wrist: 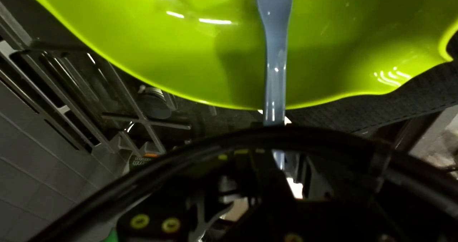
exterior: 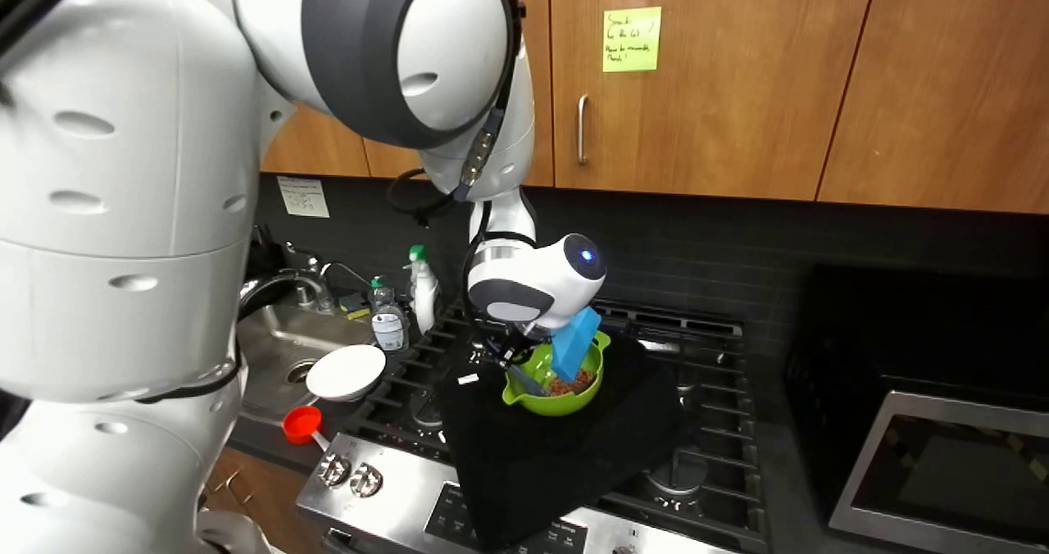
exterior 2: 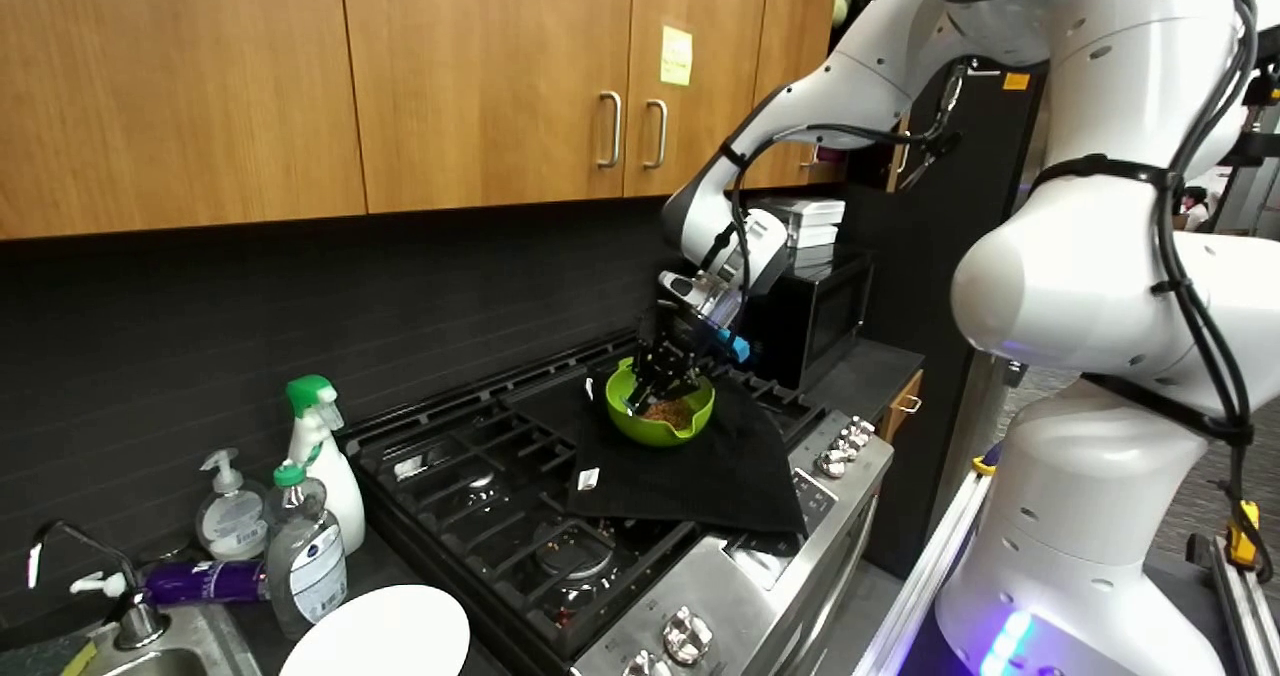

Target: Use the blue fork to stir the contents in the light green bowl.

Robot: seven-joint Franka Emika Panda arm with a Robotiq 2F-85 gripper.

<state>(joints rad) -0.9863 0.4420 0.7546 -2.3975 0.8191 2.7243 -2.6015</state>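
The light green bowl (exterior: 557,406) stands upright on a black cloth over the stove, as both exterior views show. A heap of brown contents (exterior: 572,383) lies at its bottom, also seen as contents (exterior 2: 672,413) from the opposite angle; the wrist view does not include them. My gripper (exterior 2: 648,396) reaches down over the bowl's rim, shut on the handle of the blue fork (wrist: 276,66). That fork slants into the bowl (wrist: 157,45), its tines cut off by the top edge of the wrist view. A black cable hides most of the fingertips there.
The black cloth (exterior: 533,464) covers part of the stove grates (exterior 2: 520,501). A blue block (exterior: 574,343) at the wrist overhangs the bowl. Beside the stove are a white dish (exterior: 347,371), a red cup (exterior: 302,424) and several bottles (exterior 2: 305,556). A microwave (exterior: 951,464) sits on the opposite side.
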